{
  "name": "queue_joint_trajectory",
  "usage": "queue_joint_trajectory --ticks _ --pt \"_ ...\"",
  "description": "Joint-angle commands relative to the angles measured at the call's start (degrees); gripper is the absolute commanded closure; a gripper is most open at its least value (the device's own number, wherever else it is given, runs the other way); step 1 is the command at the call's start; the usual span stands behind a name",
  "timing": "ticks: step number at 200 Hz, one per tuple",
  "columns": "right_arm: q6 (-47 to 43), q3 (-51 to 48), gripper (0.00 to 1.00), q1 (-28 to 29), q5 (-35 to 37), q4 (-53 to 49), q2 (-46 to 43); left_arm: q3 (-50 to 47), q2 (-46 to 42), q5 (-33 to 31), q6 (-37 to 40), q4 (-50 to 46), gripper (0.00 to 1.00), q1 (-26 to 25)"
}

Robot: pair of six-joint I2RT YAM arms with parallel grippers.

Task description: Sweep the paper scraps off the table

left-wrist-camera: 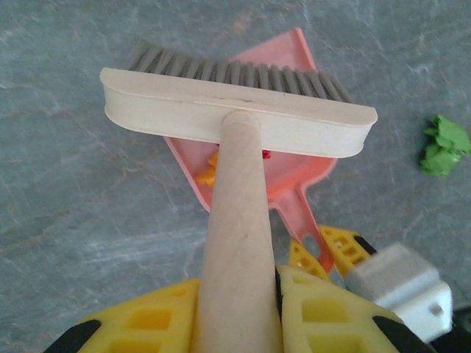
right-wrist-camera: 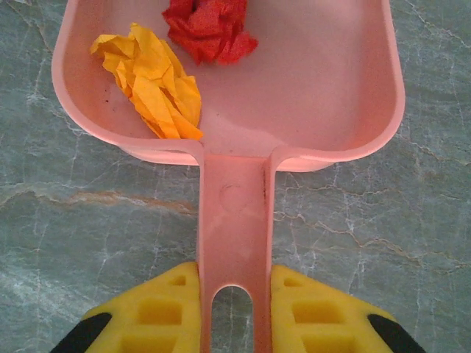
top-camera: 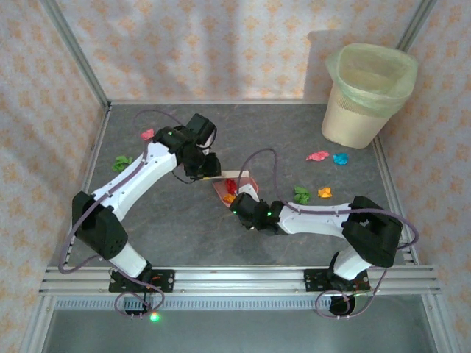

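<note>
Top external shows both arms bent inward, meeting over the table [top-camera: 184,235]; left gripper [left-wrist-camera: 239,298] clenched on one brush [left-wrist-camera: 235,118] by its handle; right gripper [right-wrist-camera: 234,305] clamped on one dustpan [right-wrist-camera: 324,110] by its handle; two paper scraps [right-wrist-camera: 210,29] lie inside the dustpan, red and orange; six more scattered, two left of the brush, four right of the dustpan.

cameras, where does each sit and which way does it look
top external: above and behind the bases, looking down over the table; both arms show.
left wrist: on the left hand, looking along the brush down at the table; its yellow fingers show.
right wrist: on the right hand, looking down into the dustpan; its yellow fingers show.
shared: both wrist views see the dustpan and the orange scrap.
</note>
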Motion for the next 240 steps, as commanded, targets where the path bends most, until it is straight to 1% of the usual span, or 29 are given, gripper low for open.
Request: queue_joint_trajectory --ticks 1,34,74,117,153,180,221,240 --pt "-0.31 -2.31 1.00 -0.39 -2.46 -3.58 0.88 -2.38 -2.42 2.74 -1.35 2.47 1.00 -2.25" --pt "0.20 -3.04 1.00 -0.56 -1.74 -3.06 0.00 -5.19 -4.96 3.18 -2.49 4.45 1.00 -3.15" --pt "0.48 -3.91 1.00 -0.59 -1.18 -2.51 -1.03 -6.73 -7.06 1.81 -3.83 6.99 1.00 -3.00" --pt "0.65 -5.69 1.00 -0.55 -1.03 -1.36 -3.50 -9.83 -10.41 -1.89 -9.45 12.94 1.00 -2.45" --pt "0.39 -6.29 1.00 -0.58 -1.41 -0.82 -4.23 -10.66 -14.03 -8.77 -12.05 16.04 1.00 -2.24" --pt "0.47 -6.62 1.00 -0.61 -1.27 -0.74 -4.89 -14.32 -18.99 -14.86 -14.03 20.11 1.00 -2.17" --pt "0.70 -8.11 1.00 -0.57 -0.63 0.14 -7.22 -25.06 -27.73 -23.52 -14.57 28.94 1.00 -2.20" --pt "0.85 -8.31 1.00 -0.67 -0.39 0.29 -7.58 -32.57 -32.52 -26.09 -14.77 35.07 1.00 -2.46"
